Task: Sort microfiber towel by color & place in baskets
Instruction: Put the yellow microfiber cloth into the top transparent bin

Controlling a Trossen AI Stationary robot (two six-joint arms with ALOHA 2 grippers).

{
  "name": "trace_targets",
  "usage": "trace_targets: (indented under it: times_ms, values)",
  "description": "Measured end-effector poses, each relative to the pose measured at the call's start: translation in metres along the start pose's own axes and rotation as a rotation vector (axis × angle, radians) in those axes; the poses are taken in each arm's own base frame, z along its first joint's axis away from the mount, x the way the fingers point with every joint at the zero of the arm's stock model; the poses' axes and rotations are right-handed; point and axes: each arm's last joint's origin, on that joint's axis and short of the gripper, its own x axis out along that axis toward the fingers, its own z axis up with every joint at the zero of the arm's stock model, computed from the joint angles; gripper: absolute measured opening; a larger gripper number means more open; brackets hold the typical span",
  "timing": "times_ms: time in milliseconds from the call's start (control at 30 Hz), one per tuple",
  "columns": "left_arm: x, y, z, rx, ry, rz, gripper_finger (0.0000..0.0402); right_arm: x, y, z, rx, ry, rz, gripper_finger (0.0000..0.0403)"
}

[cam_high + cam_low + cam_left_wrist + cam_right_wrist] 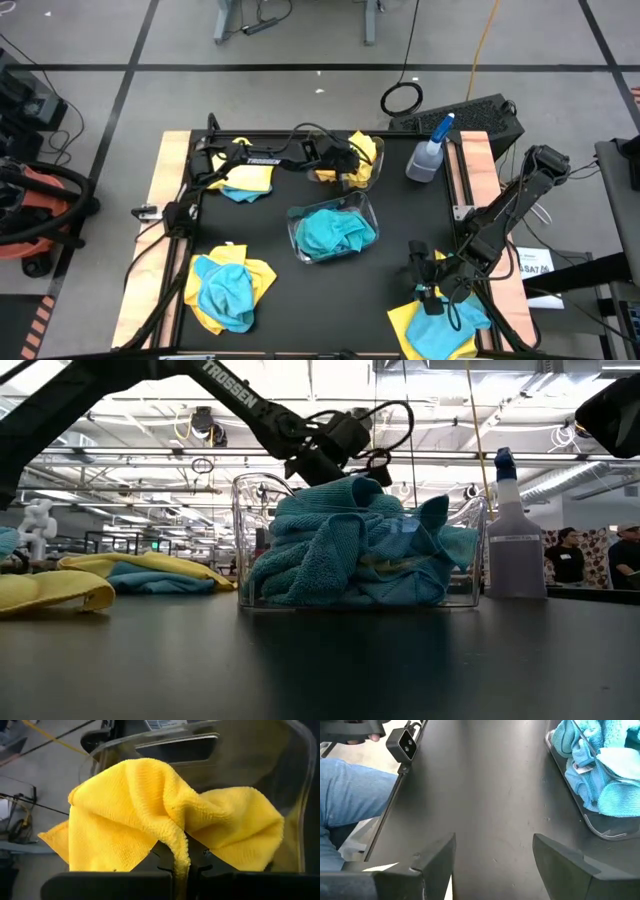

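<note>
My left gripper [345, 172] is shut on a bright yellow microfiber towel [150, 815] at the far clear basket [374, 160], whose see-through wall [250, 750] stands behind the towel. A second clear basket [300, 238] in the table's middle holds turquoise towels [335, 232], also plain in the low view [350, 545]. My right gripper [492, 855] stands open over bare black table at the near right [422, 275], with nothing between its fingers. My left gripper pinches a narrow fold of the yellow towel [181, 862] between its two fingers. The fingers come slanting down from the table's left. The rest of the towel spreads bunched ahead of the fingers, inside the basket's clear walls.
Mixed yellow and turquoise towel piles lie at the far left [245, 178], near left [230, 290] and near right [440, 325]. A clear spray bottle [430, 150] with a blue nozzle stands at the far right. A person's blue trouser leg [350, 795] shows beyond the table's edge.
</note>
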Motion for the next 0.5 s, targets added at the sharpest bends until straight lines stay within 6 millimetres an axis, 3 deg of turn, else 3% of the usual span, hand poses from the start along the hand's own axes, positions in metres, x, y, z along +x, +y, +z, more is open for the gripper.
trace_targets:
  times_ms: [233,500]
  values:
    - [0.0037,-0.0022,-0.0084,-0.021,0.051,-0.033,0.0027,0.0,0.0001,0.0003,0.001,-0.003,-0.001,0.0255]
    - [0.0026,0.0009,-0.0063,-0.065,0.066,-0.01,0.0145,0.0,0.0001,0.0002,0.011,-0.002,-0.001,0.0255]
